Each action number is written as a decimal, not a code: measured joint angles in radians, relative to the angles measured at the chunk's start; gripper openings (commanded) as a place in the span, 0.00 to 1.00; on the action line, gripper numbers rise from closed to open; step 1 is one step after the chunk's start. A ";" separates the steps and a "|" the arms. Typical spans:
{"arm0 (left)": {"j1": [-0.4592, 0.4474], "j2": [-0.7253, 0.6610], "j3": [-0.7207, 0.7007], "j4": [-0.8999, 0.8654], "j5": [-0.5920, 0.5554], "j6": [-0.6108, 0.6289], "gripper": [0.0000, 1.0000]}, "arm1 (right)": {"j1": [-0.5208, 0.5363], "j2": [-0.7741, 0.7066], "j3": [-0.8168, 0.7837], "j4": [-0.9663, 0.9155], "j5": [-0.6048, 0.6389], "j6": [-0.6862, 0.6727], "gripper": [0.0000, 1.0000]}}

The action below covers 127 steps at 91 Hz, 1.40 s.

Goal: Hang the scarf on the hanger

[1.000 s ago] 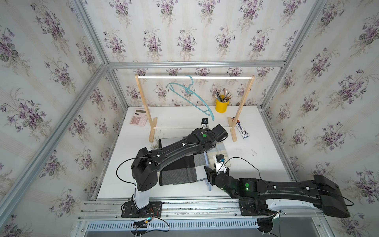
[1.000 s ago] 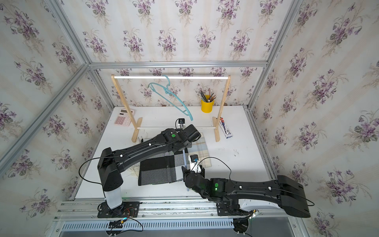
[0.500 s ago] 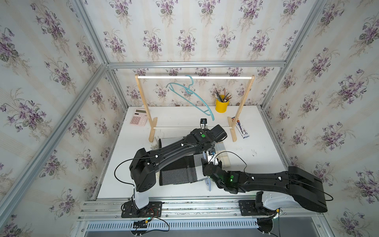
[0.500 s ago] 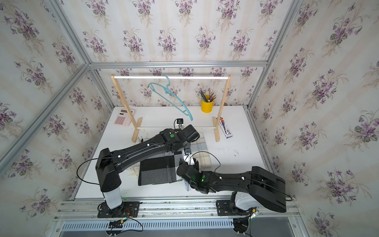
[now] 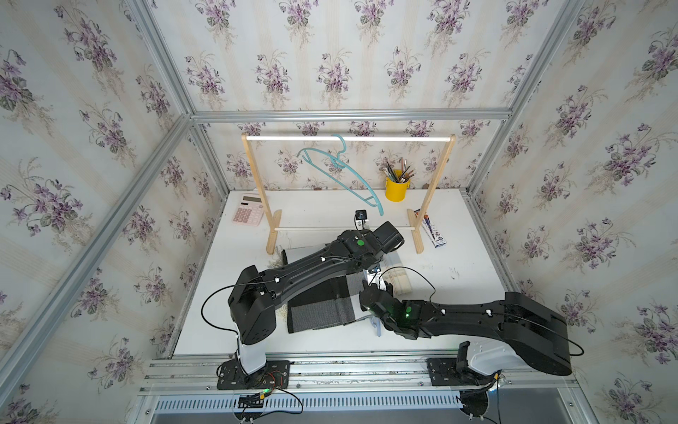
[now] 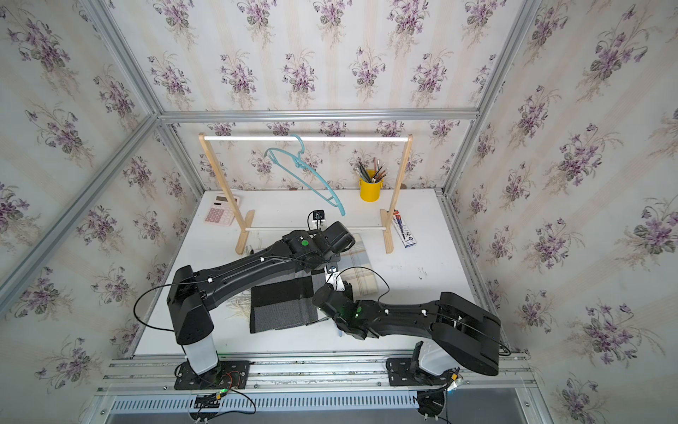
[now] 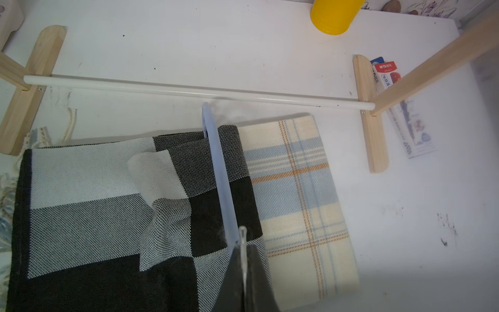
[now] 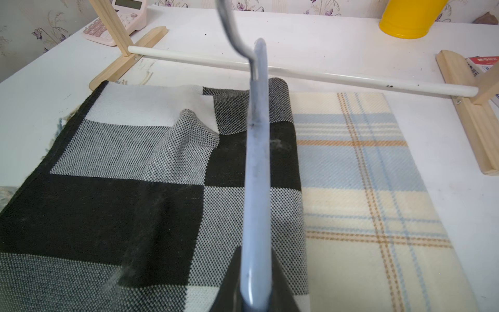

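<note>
Left wrist view: shows the left end effector [image 7: 243, 251] clamped tight on the lavender hanger [image 7: 218, 173], a slim metal piece visible between the jaws. Right wrist view: shows the right end effector [image 8: 255, 270] closed narrowly around the bar of the same hanger, with the metal hook rising from the far part of the bar. Places the bar over the checked scarf [image 7: 94, 216], along the edge that meets the plaid scarf [image 7: 297, 202]; cannot tell whether bar and cloth touch. Shows both scarves folded flat on the bench [image 7: 189, 40], side by side, just in front of the lower rail of the wooden rack [image 5: 257, 176]. Shows one ridge of checked cloth rumpled up near the middle. In both top views: shows a teal hanger [image 5: 345, 176] hooked on the top rail of the rack, tilted, well apart from the scarves. Shows a yellow cup [image 5: 396, 189] and a calculator [image 5: 248, 214] behind the rack.
</note>
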 measured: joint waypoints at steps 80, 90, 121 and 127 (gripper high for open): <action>0.294 -0.519 -0.832 0.380 0.483 0.068 0.73 | -0.084 -0.093 -0.025 -0.029 -0.158 0.086 0.00; 0.327 -0.458 -0.835 0.462 0.542 0.079 0.70 | -0.084 -0.093 -0.031 -0.024 -0.166 0.090 0.00; 0.393 -0.200 -0.741 0.536 0.686 0.124 0.43 | -0.087 -0.101 -0.034 -0.015 -0.183 0.096 0.00; 0.392 -0.177 -0.732 0.543 0.703 0.132 0.33 | -0.088 -0.109 -0.037 -0.016 -0.190 0.101 0.00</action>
